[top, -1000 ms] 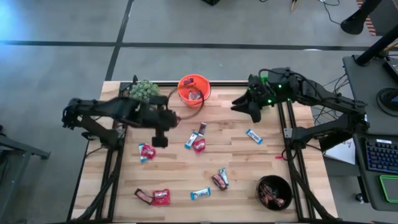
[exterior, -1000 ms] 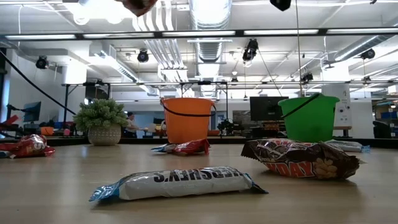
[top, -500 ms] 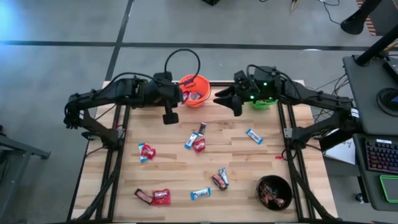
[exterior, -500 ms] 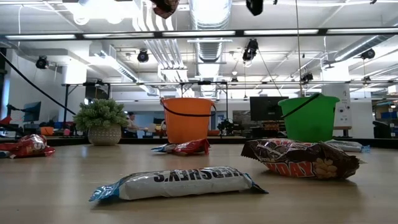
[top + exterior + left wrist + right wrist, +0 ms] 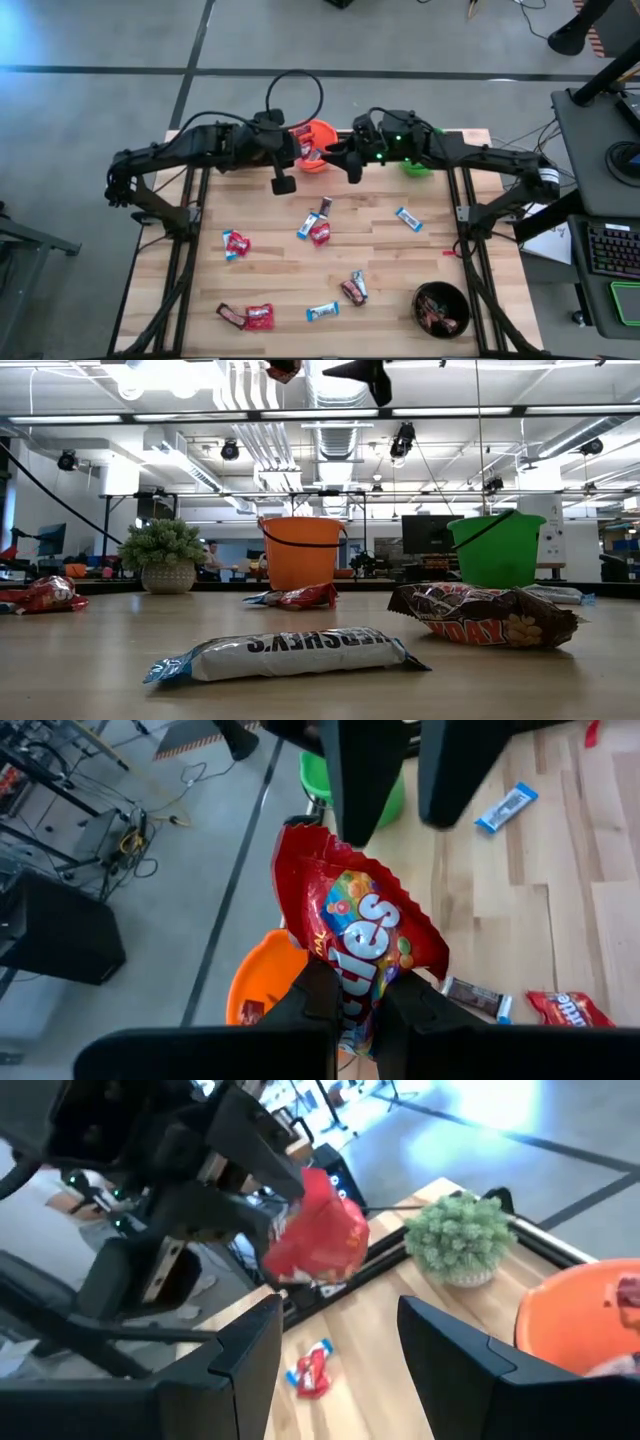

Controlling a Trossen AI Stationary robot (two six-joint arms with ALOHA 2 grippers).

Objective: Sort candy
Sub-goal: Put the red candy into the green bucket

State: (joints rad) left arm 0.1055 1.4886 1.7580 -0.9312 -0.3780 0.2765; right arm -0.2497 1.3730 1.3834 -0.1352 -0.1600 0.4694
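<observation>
Wooden table [image 5: 280,270] strewn with candy, HERSHEY'S bar [image 5: 285,654], left tool [image 5: 355,1010] clenching red Skittles packet [image 5: 362,935], right tool [image 5: 335,1342] spread empty

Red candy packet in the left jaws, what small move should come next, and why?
Probably the right gripper should ease forward to take the red packet. The left gripper holds it pinched in the air beside the orange bucket, and the right jaws stand open, pointed straight at it, with a gap left between them.

Left pincer [image 5: 357,1005] clamped shut; right pincer [image 5: 340,1350] spread wide, both raised.
</observation>
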